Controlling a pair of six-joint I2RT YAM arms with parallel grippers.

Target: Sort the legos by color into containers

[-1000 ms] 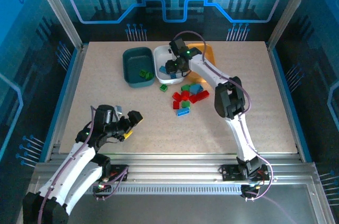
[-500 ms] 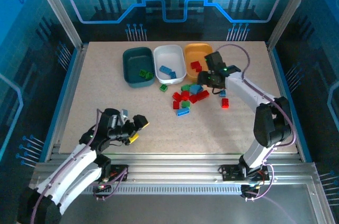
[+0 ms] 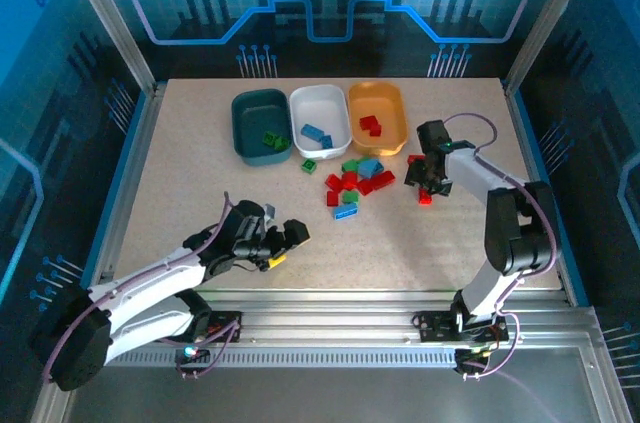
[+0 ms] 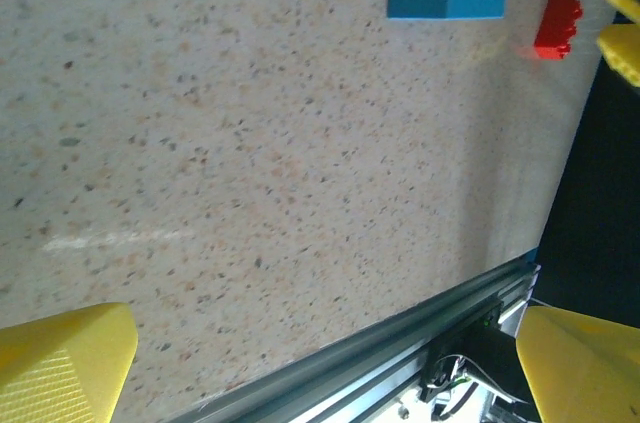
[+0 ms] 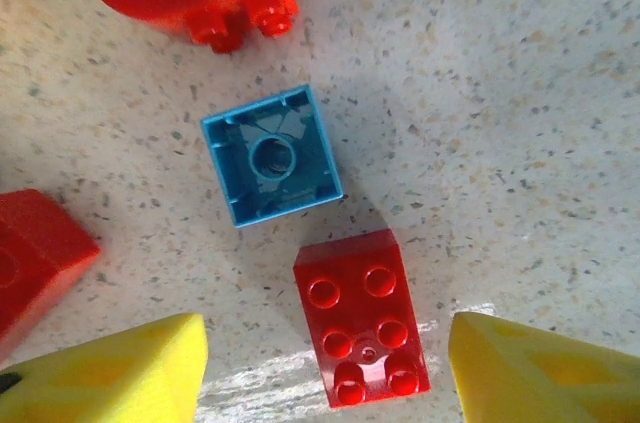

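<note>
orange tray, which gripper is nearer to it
Right. The right gripper hovers just off the near right corner of the orange tray; the left gripper is much farther, toward the table's near edge and leftward.

Wears white shells on left arm [image 3: 140, 288] and right arm [image 3: 480, 178], black at joints. Carries purple cables [image 3: 470, 120] looped along both. Ends in black left gripper [image 3: 285, 243] and right gripper [image 3: 425, 183] with yellow finger pads [image 4: 65, 358]. Sits on black bases [image 3: 450, 323] at 6 o'clock, silver rail [image 3: 330, 308].

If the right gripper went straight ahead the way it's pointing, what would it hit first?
Likely the red six-stud brick, lying studs up on the table between the fingers of the right gripper; the height above it is unclear.
</note>
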